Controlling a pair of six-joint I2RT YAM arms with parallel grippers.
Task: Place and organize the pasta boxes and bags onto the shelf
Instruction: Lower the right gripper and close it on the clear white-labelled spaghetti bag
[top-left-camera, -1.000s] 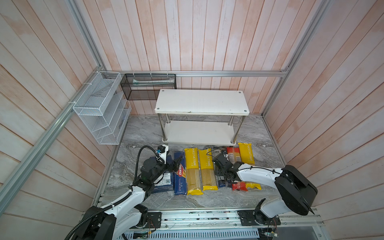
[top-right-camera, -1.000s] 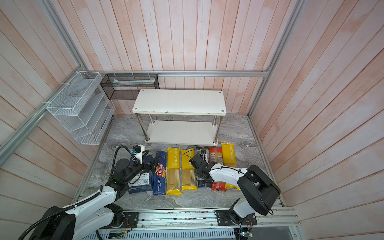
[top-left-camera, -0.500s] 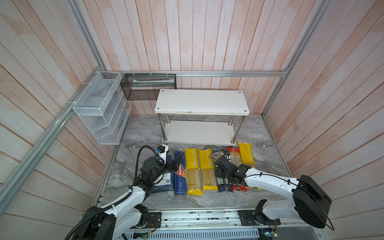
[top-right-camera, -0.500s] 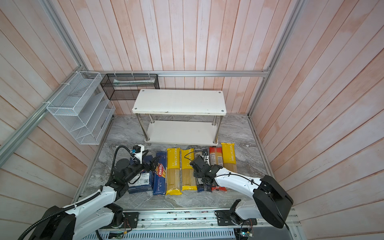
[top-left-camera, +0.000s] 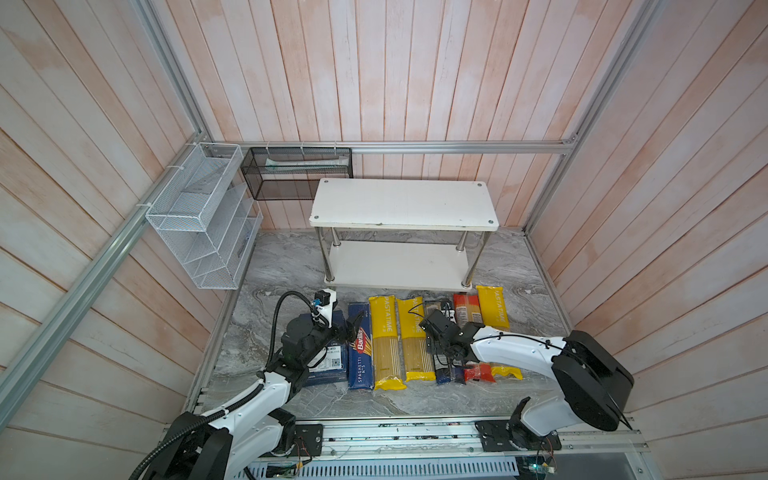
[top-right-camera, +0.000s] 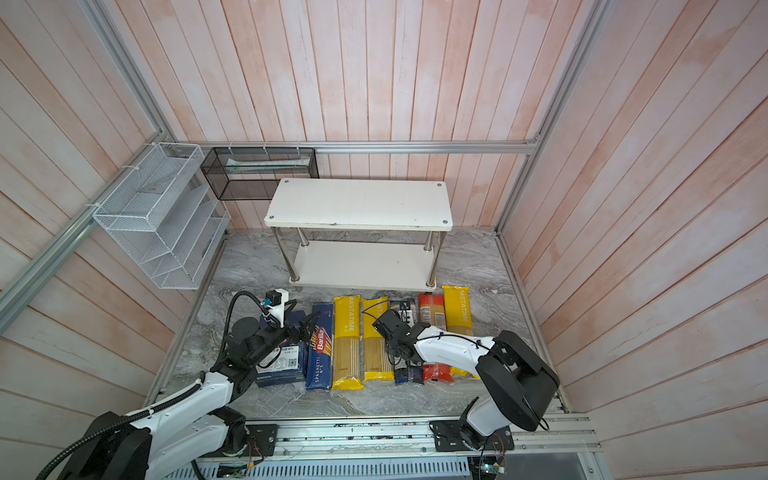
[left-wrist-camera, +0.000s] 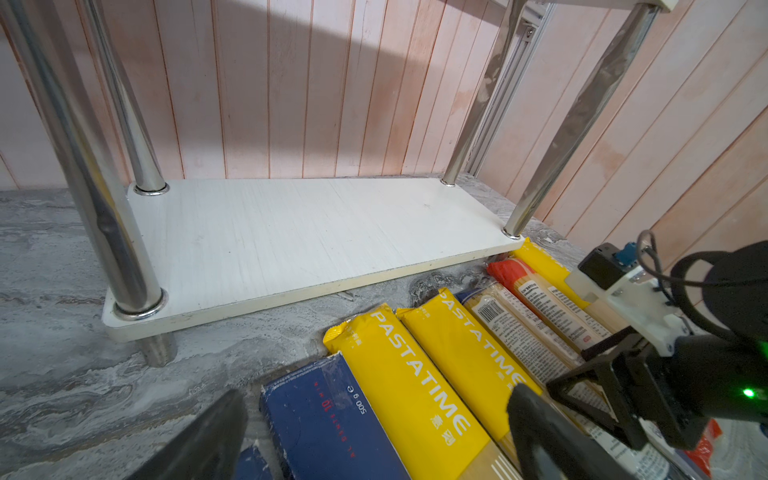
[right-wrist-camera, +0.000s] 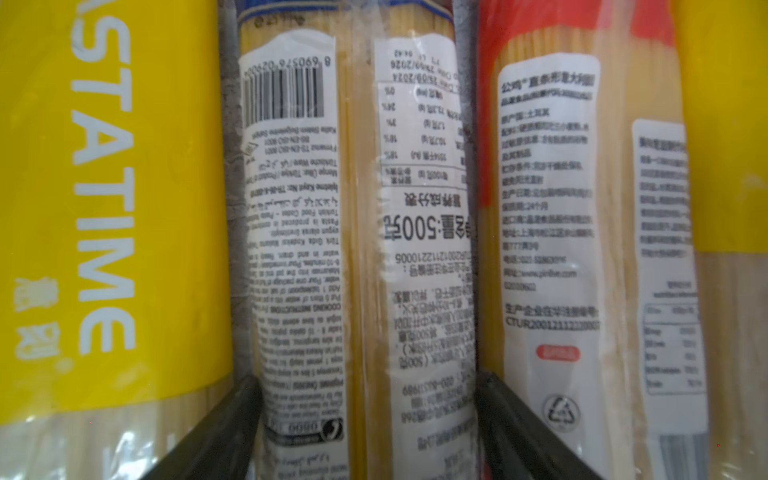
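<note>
Lying in a row between the bare shelf (top-left-camera: 403, 203) and the marble surface's (top-left-camera: 291, 266) near edge, both pasta boxes (top-left-camera: 360, 353) and all five bags (top-left-camera: 386, 340) are not yet placed; the right gripper (right-wrist-camera: 368, 380) is spread astride the blue-ended bag (right-wrist-camera: 357, 208), the left gripper (left-wrist-camera: 376, 392) spread and empty above the boxes.

The blue-ended bag (right-wrist-camera: 357, 232), wrapped in white printed labels, lies between a yellow PASTATIME bag (right-wrist-camera: 104, 208) on one side and the red-ended bag (right-wrist-camera: 552, 216) on the other, with a second yellow bag (right-wrist-camera: 731, 124) beyond that. The right gripper (right-wrist-camera: 368, 380) straddles the blue-ended bag, with its dark fingers (right-wrist-camera: 216, 432) spread, one at each edge.
</note>
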